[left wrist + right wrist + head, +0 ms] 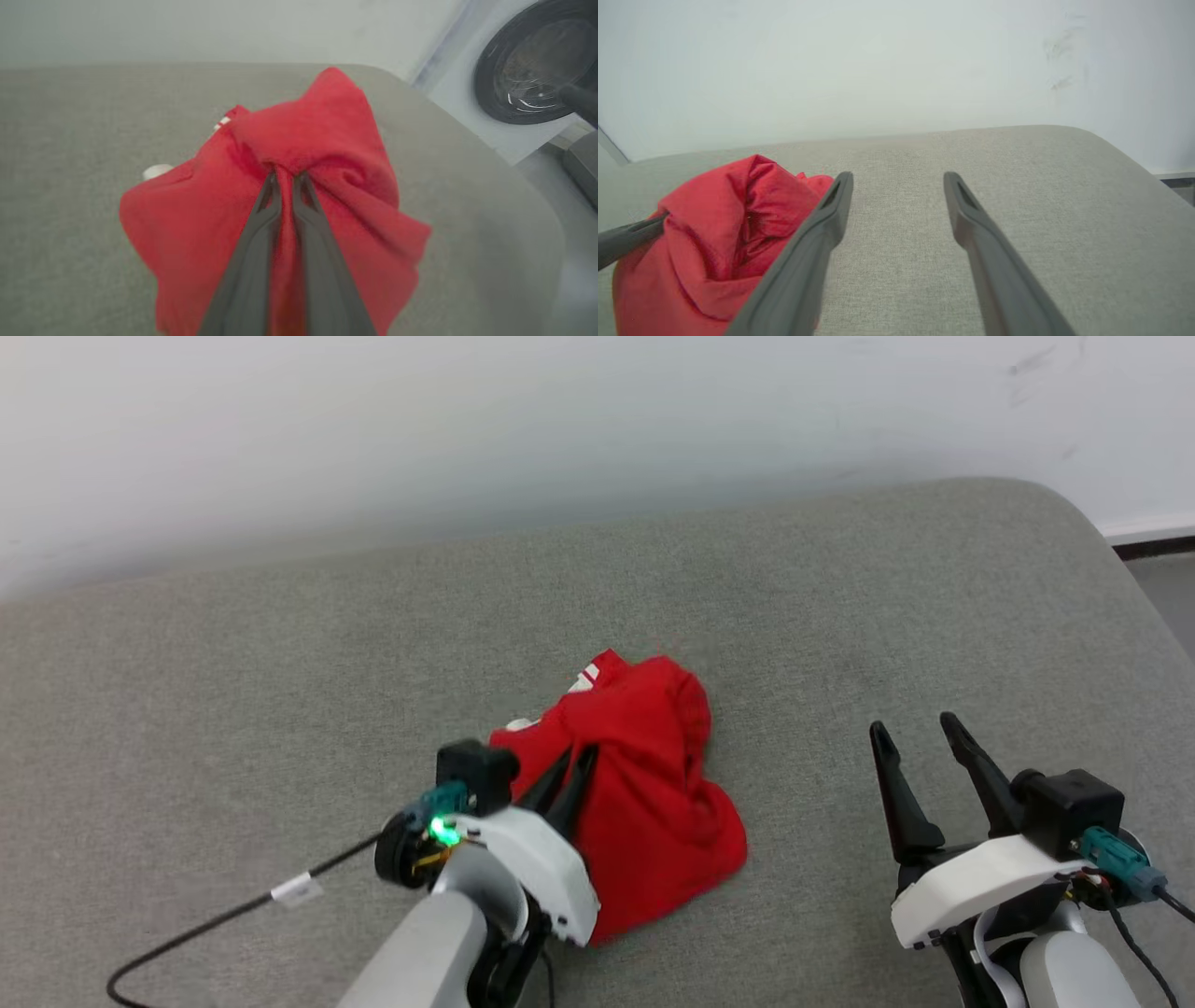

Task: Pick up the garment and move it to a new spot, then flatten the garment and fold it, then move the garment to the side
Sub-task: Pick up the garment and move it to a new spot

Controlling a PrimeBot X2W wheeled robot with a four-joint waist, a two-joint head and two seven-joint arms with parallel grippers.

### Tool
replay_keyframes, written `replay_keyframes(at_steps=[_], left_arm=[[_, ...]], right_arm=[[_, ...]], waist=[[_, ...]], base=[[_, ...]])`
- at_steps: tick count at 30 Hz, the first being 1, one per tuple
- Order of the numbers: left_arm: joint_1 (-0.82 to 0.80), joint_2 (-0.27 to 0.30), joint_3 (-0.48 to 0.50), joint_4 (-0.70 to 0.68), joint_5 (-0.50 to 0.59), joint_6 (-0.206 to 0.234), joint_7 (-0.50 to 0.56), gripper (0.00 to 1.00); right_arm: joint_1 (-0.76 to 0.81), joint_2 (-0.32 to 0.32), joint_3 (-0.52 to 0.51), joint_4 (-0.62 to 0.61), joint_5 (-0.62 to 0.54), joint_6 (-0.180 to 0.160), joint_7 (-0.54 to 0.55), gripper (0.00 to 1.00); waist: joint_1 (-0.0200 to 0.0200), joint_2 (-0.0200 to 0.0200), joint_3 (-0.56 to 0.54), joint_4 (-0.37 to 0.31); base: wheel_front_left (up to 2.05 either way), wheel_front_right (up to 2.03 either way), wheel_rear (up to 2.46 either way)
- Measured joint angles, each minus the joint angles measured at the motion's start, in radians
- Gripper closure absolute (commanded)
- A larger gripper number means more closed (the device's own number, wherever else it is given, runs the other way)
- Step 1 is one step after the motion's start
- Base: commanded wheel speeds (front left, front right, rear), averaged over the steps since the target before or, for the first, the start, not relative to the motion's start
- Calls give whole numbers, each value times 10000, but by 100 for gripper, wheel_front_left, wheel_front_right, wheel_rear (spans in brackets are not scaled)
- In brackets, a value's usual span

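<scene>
garment [653, 803]: we see it crumpled in a red heap on the middle of the grey surface [280, 691].
left end effector [577, 756]: pressed together, pinching a fold of the garment.
right end effector [914, 723]: spread, well apart to its right.

2 grippers (L gripper [579, 753], R gripper [914, 723]), 1 garment [653, 803] at L tips, 1 grey cushion [840, 616], 1 cable [297, 890] behind L wrist

The left gripper [579, 753] and right gripper [914, 723] are fitted with long dark tapered fingers [901, 803], white shells [971, 877], black camera blocks [1069, 807], teal plugs [1116, 859] and black cables [215, 919].
</scene>
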Motion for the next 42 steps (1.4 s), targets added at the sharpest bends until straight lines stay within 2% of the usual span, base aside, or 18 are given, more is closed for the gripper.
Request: replay_keyframes(at_steps=[3,4,5,6,11,16,25,32,35,42], left_arm=[[755,75,-178,127,92,261,50,97],[986,102,-217,167,107,353,50,61],[1188,144,-270,196,140,412,61,5],[1328,161,-303,188,153,453,42,0],[1468,399,-224,-217,510,606,-1120,0],[1316,591,-128,-970,947,652,-1588,0],[1142,1057,1003,-1804,1053,1290,-1689,0],[2009,1722,1793,-1862,711,1720,-1672,0],[2455,2000,1969,-2013,681,1837,-1670,0],[2931,2144,1941,-2337,635,2000,-1496,0]], right_arm=[[35,21,-42,10,15,0,-33,0],[36,38,-42,27,15,0,-50,0],[35,46,-59,36,17,0,-86,0],[32,58,-73,36,17,0,-94,0],[35,105,-100,165,17,0,-146,0],[44,82,-161,136,2,0,-104,0],[145,6,-422,-79,-81,0,88,0],[709,59,-531,-320,-79,0,261,0],[932,102,-585,-535,-79,0,347,0],[1244,150,-665,-943,-146,0,625,0]], waist=[[0,0,234,3],[1,0,275,39],[0,0,306,90],[1,0,328,150],[0,0,186,495],[0,0,-166,879],[1,0,-592,1381],[0,0,-879,1397],[0,0,-932,1283],[0,0,-1046,1169]], base=[[0,0,0],[0,0,0],[0,0,0],[0,0,0],[0,0,0],[0,0,0],[0,0,0],[0,0,0],[0,0,0],[0,0,0]])
